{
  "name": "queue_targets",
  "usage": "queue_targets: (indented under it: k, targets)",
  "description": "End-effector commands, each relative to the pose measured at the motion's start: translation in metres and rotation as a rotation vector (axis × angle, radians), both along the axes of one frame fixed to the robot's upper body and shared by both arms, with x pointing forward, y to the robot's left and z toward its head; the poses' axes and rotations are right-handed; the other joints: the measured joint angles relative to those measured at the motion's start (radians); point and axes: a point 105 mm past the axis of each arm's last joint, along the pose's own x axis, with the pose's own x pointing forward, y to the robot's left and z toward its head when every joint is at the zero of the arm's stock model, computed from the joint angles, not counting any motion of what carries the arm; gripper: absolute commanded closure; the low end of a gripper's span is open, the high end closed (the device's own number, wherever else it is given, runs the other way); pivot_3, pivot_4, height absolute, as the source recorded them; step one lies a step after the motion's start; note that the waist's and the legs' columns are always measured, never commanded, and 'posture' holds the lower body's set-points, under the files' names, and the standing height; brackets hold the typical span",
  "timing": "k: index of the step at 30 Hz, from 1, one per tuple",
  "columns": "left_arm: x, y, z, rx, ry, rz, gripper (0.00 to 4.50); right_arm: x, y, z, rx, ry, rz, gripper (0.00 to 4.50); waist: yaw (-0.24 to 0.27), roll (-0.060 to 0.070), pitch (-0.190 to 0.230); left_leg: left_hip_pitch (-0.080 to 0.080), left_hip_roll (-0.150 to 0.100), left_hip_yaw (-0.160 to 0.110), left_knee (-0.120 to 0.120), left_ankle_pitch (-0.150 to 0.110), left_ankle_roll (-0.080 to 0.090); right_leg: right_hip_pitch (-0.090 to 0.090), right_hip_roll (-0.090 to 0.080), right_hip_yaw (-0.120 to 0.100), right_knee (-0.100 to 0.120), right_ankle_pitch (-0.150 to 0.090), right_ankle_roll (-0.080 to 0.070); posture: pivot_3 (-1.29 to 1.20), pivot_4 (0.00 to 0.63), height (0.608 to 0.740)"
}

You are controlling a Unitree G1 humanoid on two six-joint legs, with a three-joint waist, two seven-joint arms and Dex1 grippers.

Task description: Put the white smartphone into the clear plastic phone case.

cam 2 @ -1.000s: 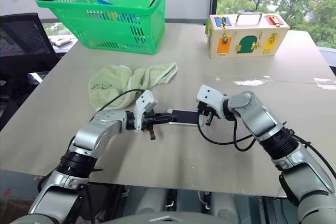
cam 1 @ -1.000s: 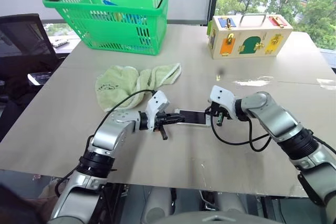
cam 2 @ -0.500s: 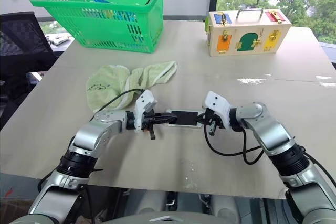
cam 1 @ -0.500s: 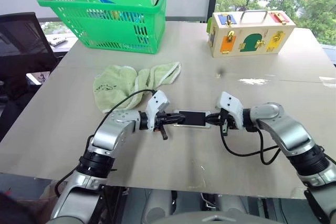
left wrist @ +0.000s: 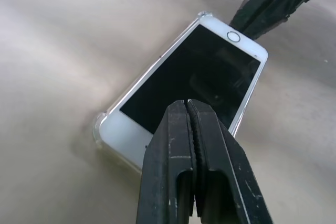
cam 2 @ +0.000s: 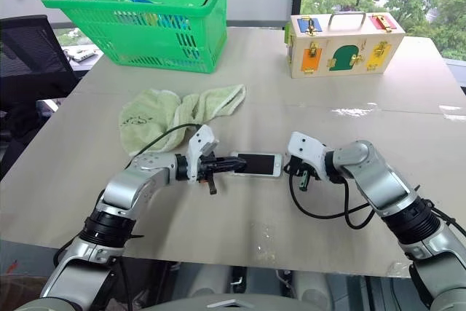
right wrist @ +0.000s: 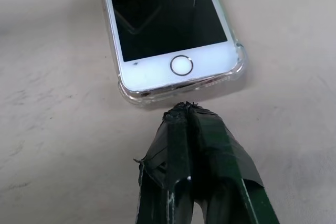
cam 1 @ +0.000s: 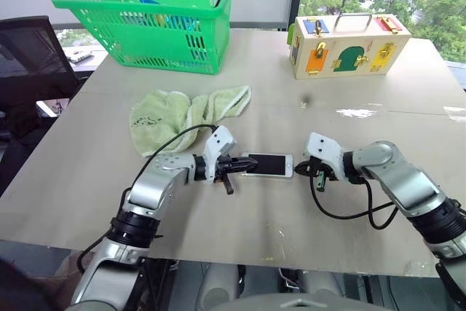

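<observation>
The white smartphone (cam 1: pixel 267 165) is shown screen-up inside the clear plastic phone case (right wrist: pixel 235 70) on the table (cam 1: pixel 240 85), between the grippers. Left gripper (cam 1: pixel 234 170): fingers pressed together at its left end. Right gripper (right wrist: pixel 186 111): fingers together, just beside its right end.

Head stereo pair looks fwd and down over the table (cam 1: pixel 87 180) — far edge incl. Wrist cams sit v. close, facing opposite ends of the white smartphone (left wrist: pixel 210 72) — both share it.
</observation>
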Motion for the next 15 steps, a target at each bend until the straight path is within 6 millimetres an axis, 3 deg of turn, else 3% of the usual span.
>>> queue_targets:
  k: [1,5,7,11,15]
  targets:
    - [-0.002,0.0,-0.003,0.009,0.011,-0.002,4.45,-0.018,0.011,-0.009,0.007,0.079,0.071,4.5,0.0,0.0,0.0,0.0,0.0,0.0,-0.001,0.001,0.001,0.0,0.0,0.0,-0.001,0.0,0.0,0.0,0.15,0.74]
    - [-0.003,0.0,-0.003,0.008,0.011,-0.001,4.45,-0.005,0.005,-0.007,0.007,0.041,0.001,4.5,-0.001,0.0,0.0,0.0,0.0,0.001,-0.004,0.001,0.001,0.0,0.002,-0.001,-0.004,0.0,0.0,0.0,0.15,0.74]
    - [-0.003,0.0,-0.003,0.008,0.01,-0.001,4.45,-0.002,0.0,0.003,0.041,0.038,-0.031,4.5,-0.002,-0.001,0.001,0.001,0.0,0.001,-0.004,0.001,0.001,0.0,0.002,-0.001,-0.004,0.0,0.0,0.0,0.15,0.74]
    - [-0.004,-0.001,-0.003,0.008,0.011,-0.003,4.45,-0.01,-0.017,0.023,0.087,0.073,-0.031,4.5,0.004,-0.001,0.006,0.0,0.0,0.001,-0.004,0.001,0.001,0.0,0.001,-0.001,-0.004,0.0,0.0,0.0,0.15,0.74]
    - [-0.004,-0.001,-0.003,0.009,0.013,-0.005,4.45,-0.017,-0.012,0.043,0.166,0.084,-0.001,4.5,0.002,-0.001,0.009,-0.001,-0.001,0.001,-0.004,0.001,0.001,0.0,0.001,-0.001,-0.006,0.0,0.0,0.0,0.15,0.74]
